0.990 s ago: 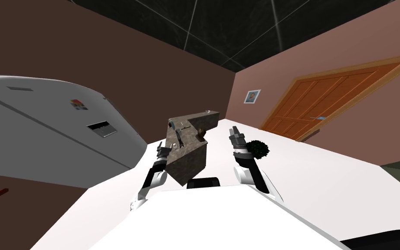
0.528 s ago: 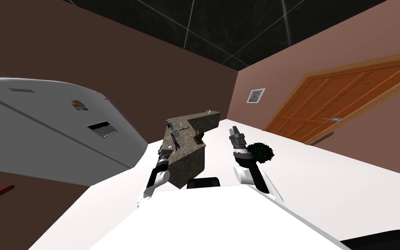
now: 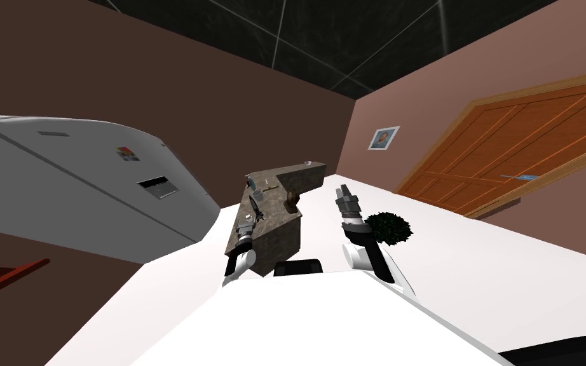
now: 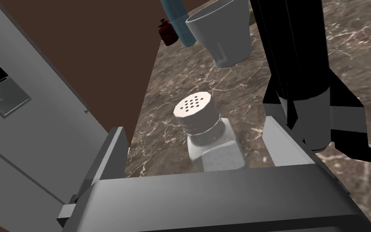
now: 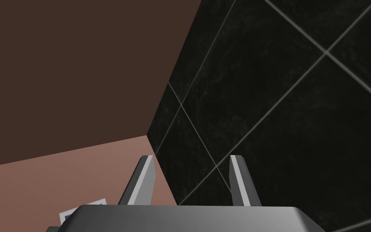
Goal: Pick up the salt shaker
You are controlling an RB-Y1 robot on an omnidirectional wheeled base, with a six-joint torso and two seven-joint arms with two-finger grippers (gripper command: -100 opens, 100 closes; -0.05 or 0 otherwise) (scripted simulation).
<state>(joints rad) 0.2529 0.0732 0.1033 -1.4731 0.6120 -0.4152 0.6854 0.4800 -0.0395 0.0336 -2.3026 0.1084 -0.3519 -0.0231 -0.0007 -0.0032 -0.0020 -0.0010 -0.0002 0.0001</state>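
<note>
Left gripper (image 4: 194,131) has its fingers spread wide on either side of the white square-bodied salt shaker with a dotted round cap (image 4: 217,149), and neither blade is touching it. The shaker stands on the brown marbled stone countertop (image 4: 229,86), close to the edge on the big grey fridge (image 4: 15,121) side. One finger looks to hang about over that edge. It's tighter on the other side, where a tall black-and-grey cylinder (image 4: 301,60) sits just beside the other finger. A light grey cup (image 4: 223,34) is further in. From the head view the shaker is too small to pick out, but the right gripper (image 3: 344,192) is there, clear of the countertop past its opposite edge, fingers apart with nothing between them.
</note>
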